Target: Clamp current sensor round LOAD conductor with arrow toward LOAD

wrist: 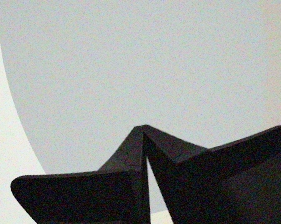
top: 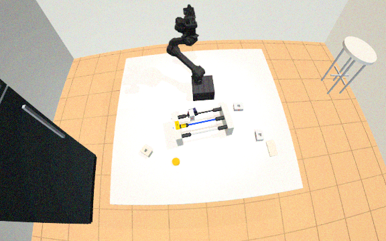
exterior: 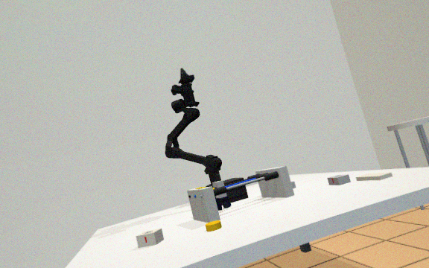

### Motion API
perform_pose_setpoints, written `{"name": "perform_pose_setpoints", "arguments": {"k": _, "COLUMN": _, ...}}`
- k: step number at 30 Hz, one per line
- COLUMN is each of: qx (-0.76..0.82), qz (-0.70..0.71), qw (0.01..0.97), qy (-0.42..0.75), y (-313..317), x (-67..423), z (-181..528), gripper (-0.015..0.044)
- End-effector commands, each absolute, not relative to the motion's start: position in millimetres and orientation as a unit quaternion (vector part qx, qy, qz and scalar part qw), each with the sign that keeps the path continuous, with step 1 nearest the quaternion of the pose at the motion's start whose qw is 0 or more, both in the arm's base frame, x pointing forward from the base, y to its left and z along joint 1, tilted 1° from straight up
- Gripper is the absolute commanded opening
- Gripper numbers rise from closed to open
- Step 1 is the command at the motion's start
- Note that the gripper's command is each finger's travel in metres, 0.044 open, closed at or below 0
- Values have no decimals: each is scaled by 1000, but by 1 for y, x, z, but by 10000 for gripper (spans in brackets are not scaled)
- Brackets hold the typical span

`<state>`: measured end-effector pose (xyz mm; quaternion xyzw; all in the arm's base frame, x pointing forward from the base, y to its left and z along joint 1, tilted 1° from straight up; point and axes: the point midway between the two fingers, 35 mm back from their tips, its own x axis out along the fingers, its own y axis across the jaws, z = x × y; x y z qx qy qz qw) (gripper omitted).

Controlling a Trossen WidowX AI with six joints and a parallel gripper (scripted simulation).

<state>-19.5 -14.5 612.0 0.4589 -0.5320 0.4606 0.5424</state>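
Observation:
My gripper [top: 189, 9] [exterior: 186, 74] [wrist: 141, 132] is shut and empty. It points up, high above the arm's base, and the wrist view shows only the wall behind its fingertips. The split-core sensor [top: 191, 114], a small white body with dark blue and red parts, sits on the rear black conductor [top: 210, 110] of the fixture [top: 228, 130] [exterior: 203, 205]. I cannot tell whether it is latched. A blue conductor [top: 202, 122] [exterior: 241, 182] runs through the middle, with a yellow piece [top: 178, 125] at its left end. A pale conductor [top: 204, 132] runs at the front. The marker lettering is too small to read.
A yellow puck [top: 175, 161] [exterior: 213, 225] lies in front of the fixture. Small white boxes [top: 146, 150] [top: 238, 107] [top: 259, 134] and a flat pale block [top: 271, 147] are scattered on the white table [top: 213, 181]. A stool [top: 357, 50] stands at the far right. A black cabinet [top: 29, 161] stands on the left.

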Motion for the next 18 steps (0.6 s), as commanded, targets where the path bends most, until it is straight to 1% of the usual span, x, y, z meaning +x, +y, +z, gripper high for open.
{"name": "perform_pose_setpoints", "arguments": {"k": 1, "qx": 457, "qz": 458, "qw": 547, "qy": -531, "y": -13, "x": -17, "z": 612, "gripper": 26}}
{"name": "perform_pose_setpoints", "arguments": {"k": 3, "qx": 440, "qz": 439, "qw": 585, "qy": -521, "y": 1, "x": 0, "z": 609, "gripper": 79}}
{"name": "perform_pose_setpoints", "arguments": {"k": 9, "qx": 352, "qz": 343, "qw": 740, "qy": -458, "y": 46, "x": 86, "z": 581, "gripper": 236}}
{"name": "perform_pose_setpoints", "arguments": {"k": 16, "qx": 234, "qz": 222, "qw": 879, "qy": -351, "y": 64, "x": 186, "z": 519, "gripper": 420}}
{"name": "perform_pose_setpoints", "arguments": {"k": 17, "qx": 216, "qz": 204, "qw": 895, "qy": -333, "y": 63, "x": 199, "z": 508, "gripper": 440}}
{"name": "perform_pose_setpoints", "arguments": {"k": 18, "qx": 199, "qz": 187, "qw": 909, "qy": -314, "y": 62, "x": 211, "z": 497, "gripper": 440}}
